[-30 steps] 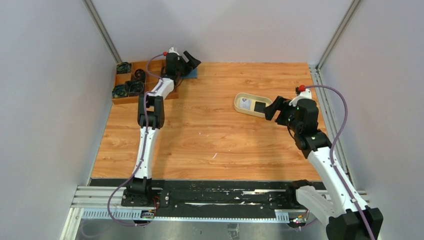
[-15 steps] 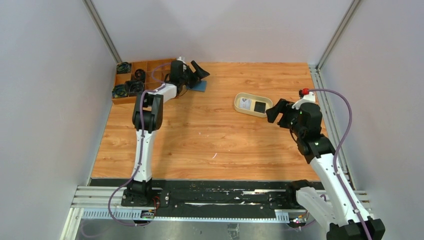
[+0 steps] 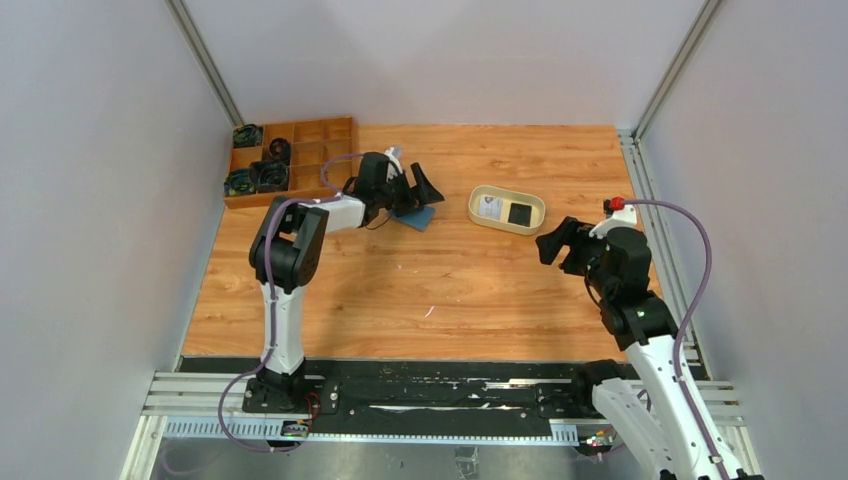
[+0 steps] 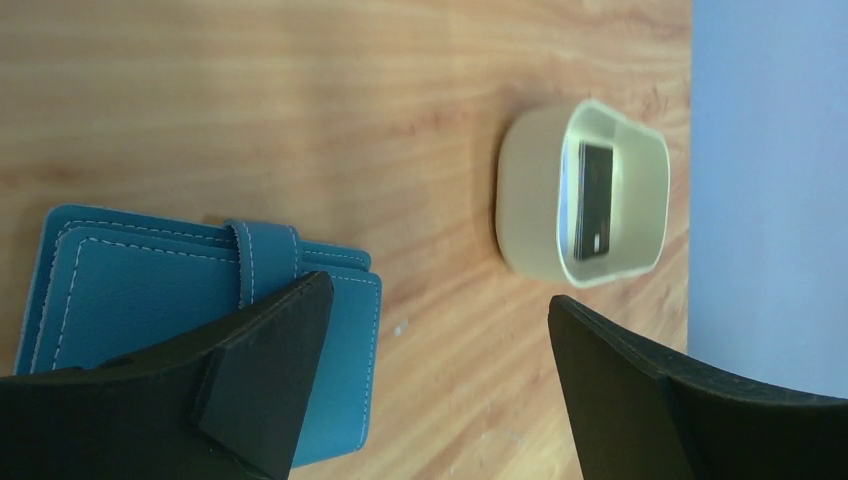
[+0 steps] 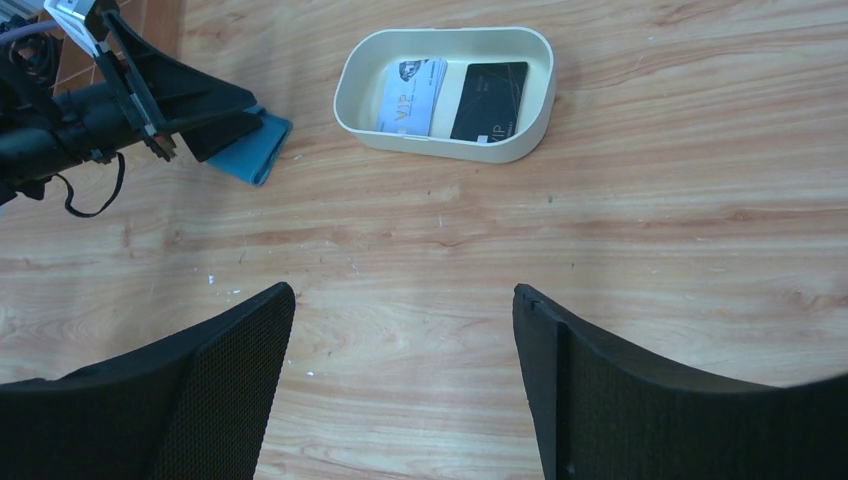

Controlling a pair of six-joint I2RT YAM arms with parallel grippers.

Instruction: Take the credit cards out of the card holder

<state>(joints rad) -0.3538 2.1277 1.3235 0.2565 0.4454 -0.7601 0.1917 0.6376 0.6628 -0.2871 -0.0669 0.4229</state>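
Top view: a wooden organiser sits at ten o'clock on the counter. The left arm stretches low, its left claw spread above the closed card holder, which lies at nine o'clock from the cream tray.
Left wrist view: one finger overlaps the holder.
Right wrist view: the right claw hangs spread at six o'clock from the tray. A white card reads "VIP" beside a black card.

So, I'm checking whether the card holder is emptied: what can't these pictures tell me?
Inside the card holder: it lies closed in the left wrist view, so any cards inside are unseen.
Part of it: covered by the left pincer; partly hidden under it from the top.
Print on the two cards in the tray: too small, beyond "VIP" in the right wrist view.
Contents of the wooden box: too small, top view.
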